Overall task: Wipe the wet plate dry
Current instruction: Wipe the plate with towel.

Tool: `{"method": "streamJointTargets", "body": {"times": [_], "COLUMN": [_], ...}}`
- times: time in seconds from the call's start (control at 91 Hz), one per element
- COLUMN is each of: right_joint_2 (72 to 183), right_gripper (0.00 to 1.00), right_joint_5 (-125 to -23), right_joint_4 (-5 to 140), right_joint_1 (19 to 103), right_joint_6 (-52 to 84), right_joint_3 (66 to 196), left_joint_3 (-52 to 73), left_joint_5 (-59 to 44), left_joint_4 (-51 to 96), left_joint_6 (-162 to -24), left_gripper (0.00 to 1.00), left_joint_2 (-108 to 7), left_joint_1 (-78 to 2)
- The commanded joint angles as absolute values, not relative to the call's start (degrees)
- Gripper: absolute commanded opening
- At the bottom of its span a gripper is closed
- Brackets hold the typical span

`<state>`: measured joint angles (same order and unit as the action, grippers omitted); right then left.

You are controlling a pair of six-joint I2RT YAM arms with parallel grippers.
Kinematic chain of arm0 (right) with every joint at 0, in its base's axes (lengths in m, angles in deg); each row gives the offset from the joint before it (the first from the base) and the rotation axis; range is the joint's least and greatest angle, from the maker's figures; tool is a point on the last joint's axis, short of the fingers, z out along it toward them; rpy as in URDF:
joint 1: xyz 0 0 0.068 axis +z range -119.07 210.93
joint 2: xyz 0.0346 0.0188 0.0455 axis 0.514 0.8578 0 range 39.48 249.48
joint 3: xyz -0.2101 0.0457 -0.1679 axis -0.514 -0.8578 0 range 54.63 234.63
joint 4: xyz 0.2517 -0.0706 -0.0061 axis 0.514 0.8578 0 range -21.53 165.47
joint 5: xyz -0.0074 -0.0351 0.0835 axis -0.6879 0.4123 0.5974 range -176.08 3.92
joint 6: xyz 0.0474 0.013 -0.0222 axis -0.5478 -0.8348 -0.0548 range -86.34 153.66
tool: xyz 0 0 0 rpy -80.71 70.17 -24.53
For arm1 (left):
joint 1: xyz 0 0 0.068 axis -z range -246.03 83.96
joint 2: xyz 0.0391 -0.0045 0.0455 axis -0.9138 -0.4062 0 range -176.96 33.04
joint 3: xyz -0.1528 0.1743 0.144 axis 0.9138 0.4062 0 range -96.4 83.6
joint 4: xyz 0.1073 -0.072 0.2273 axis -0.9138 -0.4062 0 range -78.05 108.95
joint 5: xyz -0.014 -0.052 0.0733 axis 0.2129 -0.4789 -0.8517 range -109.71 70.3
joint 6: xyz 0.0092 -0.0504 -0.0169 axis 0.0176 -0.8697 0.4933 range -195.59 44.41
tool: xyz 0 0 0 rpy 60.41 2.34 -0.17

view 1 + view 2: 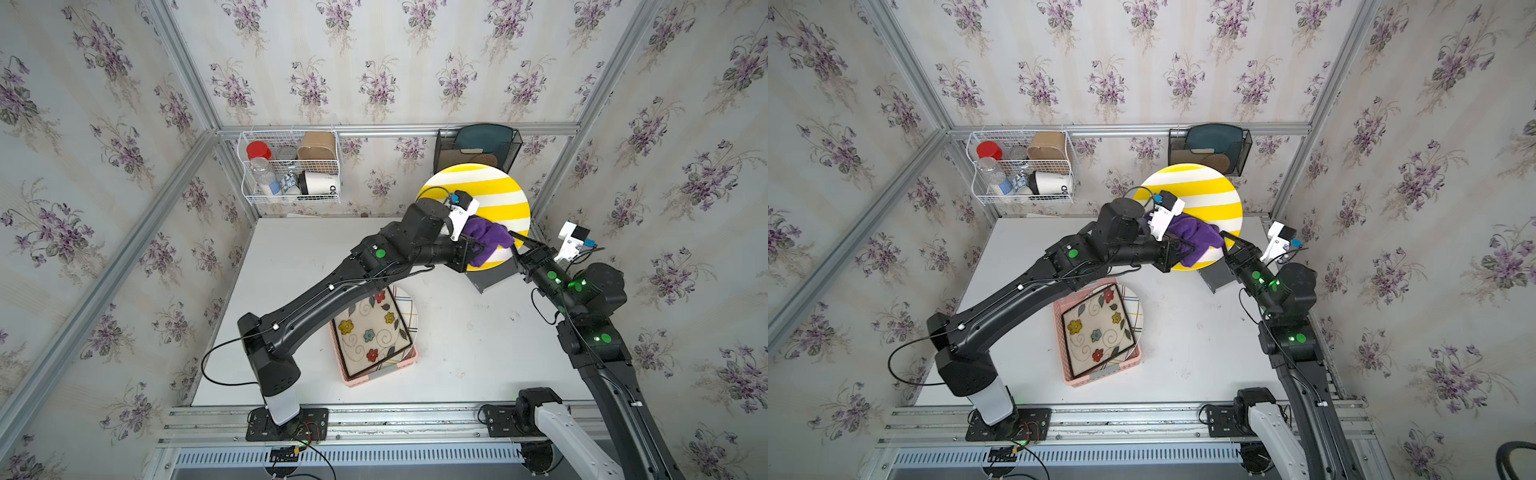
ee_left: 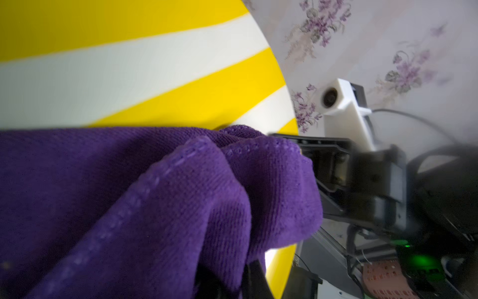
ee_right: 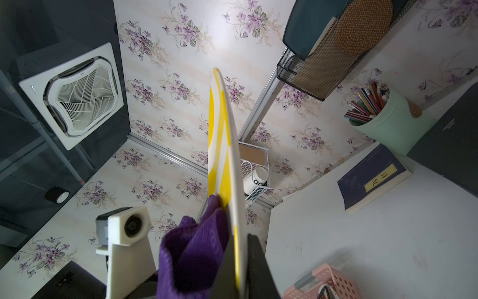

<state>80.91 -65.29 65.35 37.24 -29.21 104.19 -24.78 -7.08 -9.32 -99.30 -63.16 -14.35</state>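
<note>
A round plate (image 1: 478, 183) (image 1: 1200, 187) with yellow and white stripes stands on edge above the back right of the table. My right gripper (image 1: 517, 245) (image 3: 239, 271) is shut on its lower rim, one finger on each face. My left gripper (image 1: 476, 249) (image 1: 1179, 249) is shut on a bunched purple cloth (image 1: 486, 239) (image 2: 129, 194). The cloth lies against the lower part of the plate's striped face (image 2: 155, 77). Cloth folds hide most of the left fingers in the left wrist view. In the right wrist view the plate (image 3: 222, 145) shows edge-on with the cloth (image 3: 191, 259) beside it.
A pink basket (image 1: 361, 380) mid-table holds a square floral plate (image 1: 370, 332) and another plate. A grey box (image 1: 494, 278) sits under the held plate. On the back wall hang a white wire basket (image 1: 291, 166) and a black mesh holder (image 1: 478, 149). A blue book (image 3: 372, 176) and green pencil cup (image 3: 382, 121) stand behind.
</note>
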Motion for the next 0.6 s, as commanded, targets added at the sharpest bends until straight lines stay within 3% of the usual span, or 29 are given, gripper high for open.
{"method": "streamJointTargets", "body": {"times": [0.0,0.11,0.231,0.396,0.505,0.593], "right_joint_2": [80.89,84.85,87.26,84.02,86.39,89.51], "right_gripper": [0.0,0.0,0.0,0.0,0.0,0.0], "right_joint_5": [-64.46,-61.76,-63.24,-68.86,-62.5,-56.32], "right_joint_4": [52.75,47.93,47.2,48.64,47.87,47.94], "right_joint_1": [37.48,41.4,47.5,47.02,47.64,51.01], "right_joint_6": [-32.9,-33.04,-29.81,-27.11,-23.87,-20.08], "right_joint_3": [103.53,103.98,105.27,104.21,105.82,107.92], "left_joint_3": [-17.6,-17.51,-22.4,-11.14,-8.73,-10.85], "left_joint_5": [-14.16,-7.95,-10.04,-17.25,-14.75,-6.59], "left_joint_4": [-12.81,-9.4,-16.03,-13.37,-11.44,-8.92], "left_joint_6": [-104.01,-103.99,-100.43,-104.73,-104.87,-103.93], "left_gripper": [0.0,0.0,0.0,0.0,0.0,0.0], "left_joint_2": [-59.45,-60.81,-63.15,-52.66,-50.32,-53.02], "left_joint_1": [-18.07,-17.09,-16.06,-25.02,-28.21,-27.55]}}
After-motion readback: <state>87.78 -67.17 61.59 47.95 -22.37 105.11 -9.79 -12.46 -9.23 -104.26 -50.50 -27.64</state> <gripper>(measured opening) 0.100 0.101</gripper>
